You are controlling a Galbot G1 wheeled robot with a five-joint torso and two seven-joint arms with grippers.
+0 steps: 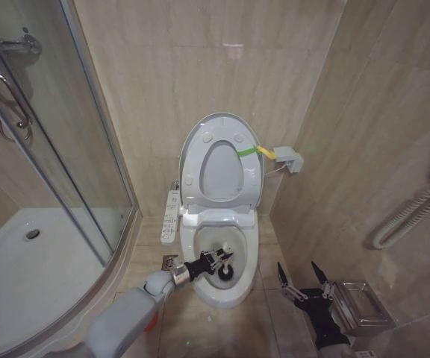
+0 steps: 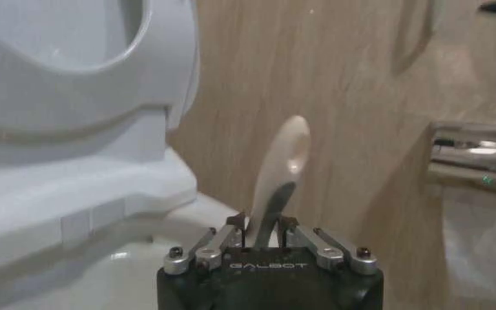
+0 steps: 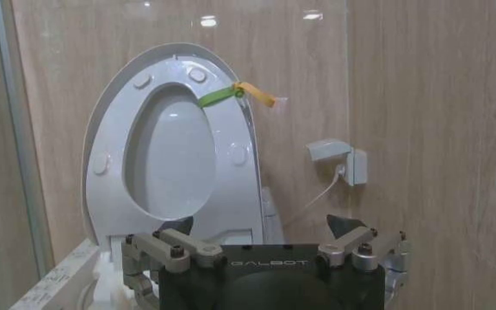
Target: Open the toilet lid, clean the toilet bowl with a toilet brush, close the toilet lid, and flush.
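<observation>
The toilet lid (image 1: 221, 170) stands raised against the back wall, with the ring seat (image 1: 195, 168) up in front of it and a yellow-green band (image 1: 254, 151) at its edge. Below lies the open toilet bowl (image 1: 200, 287). My left gripper (image 1: 216, 260) reaches over the bowl, shut on the toilet brush, whose dark head (image 1: 227, 273) is down inside the basin. In the left wrist view the white handle (image 2: 281, 161) sticks out between the fingers of the left gripper (image 2: 263, 227). My right gripper (image 1: 303, 277) hangs open to the right of the bowl, facing the raised lid (image 3: 168, 158).
A glass shower door (image 1: 58, 149) and a curved white shower tray (image 1: 28, 261) take up the left side. The button panel (image 1: 171, 216) sits along the bowl's left. A metal wall holder (image 1: 360, 306) is close to the right gripper, and a small wall box (image 1: 288, 159) hangs beside the lid.
</observation>
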